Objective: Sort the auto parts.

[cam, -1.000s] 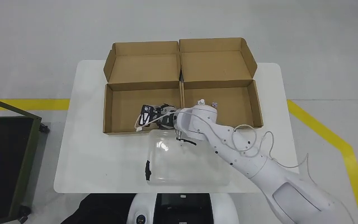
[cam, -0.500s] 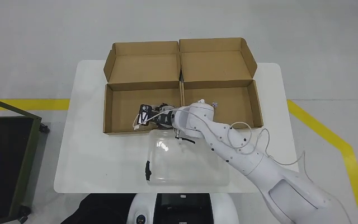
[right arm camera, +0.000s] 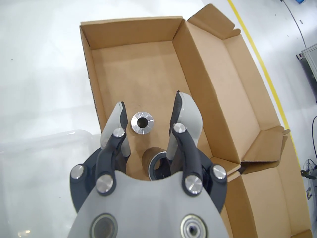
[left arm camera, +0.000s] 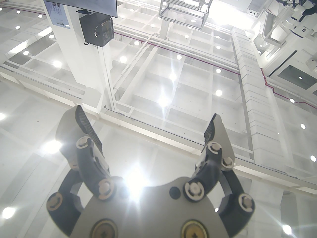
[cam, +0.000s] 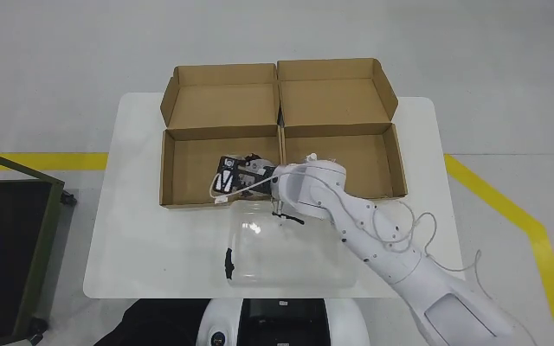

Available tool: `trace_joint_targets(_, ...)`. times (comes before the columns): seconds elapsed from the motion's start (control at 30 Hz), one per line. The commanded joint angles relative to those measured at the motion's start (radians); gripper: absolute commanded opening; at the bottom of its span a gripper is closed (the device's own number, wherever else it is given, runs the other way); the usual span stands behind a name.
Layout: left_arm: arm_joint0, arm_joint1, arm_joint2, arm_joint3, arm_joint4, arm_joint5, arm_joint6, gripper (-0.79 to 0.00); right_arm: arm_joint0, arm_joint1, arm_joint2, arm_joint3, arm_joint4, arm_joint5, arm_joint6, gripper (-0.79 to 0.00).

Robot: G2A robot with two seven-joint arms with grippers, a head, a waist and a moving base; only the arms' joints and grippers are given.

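Note:
My right gripper (right arm camera: 149,101) is open and hangs well above the left cardboard box (right arm camera: 128,32), near its front right corner. A short silver metal cylinder with a centre hole (right arm camera: 142,123) stands on the box floor below the spread fingers, touching neither. A dark-rimmed ring part (right arm camera: 156,165) lies closer to the wrist, partly hidden by the gripper. From above, the right gripper (cam: 230,176) sits over the left box (cam: 186,173). My left gripper (left arm camera: 148,122) is open, holds nothing and points up at a ceiling.
A second open cardboard box (cam: 372,160) adjoins on the right, both with lids folded back. A clear plastic bin (cam: 290,251) stands at the table's front, with a small black piece (cam: 228,262) at its left edge. White table (cam: 130,216) lies free to the left.
The right arm has shifted slightly over the left box, its wrist drifting a little right and toward the back. Boxes and bin have not moved.

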Motion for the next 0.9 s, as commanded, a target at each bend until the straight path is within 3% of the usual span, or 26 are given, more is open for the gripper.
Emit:
trace_joint_targets(0.0, 0.000, 0.000, 0.000, 0.000, 0.000, 0.000, 0.000, 0.000, -0.045, 0.015, 0.040, -0.065, -0.008, -0.014, -0.001, -0.434)
trace_joint_targets(0.3, 0.000, 0.000, 0.000, 0.000, 0.000, 0.000, 0.000, 0.000, -0.265, 0.079, 0.248, -0.282, 0.001, -0.065, -0.060, -0.394)
trace_joint_targets(0.5, 0.000, 0.000, 0.000, 0.000, 0.000, 0.000, 0.000, 0.000, -0.389, 0.111, 0.396, -0.343, 0.003, -0.079, -0.101, 0.000)
trace_joint_targets(0.87, 0.000, 0.000, 0.000, 0.000, 0.000, 0.000, 0.000, 0.000, -0.574, 0.153, 0.638, -0.412, -0.010, -0.073, -0.251, 0.000)
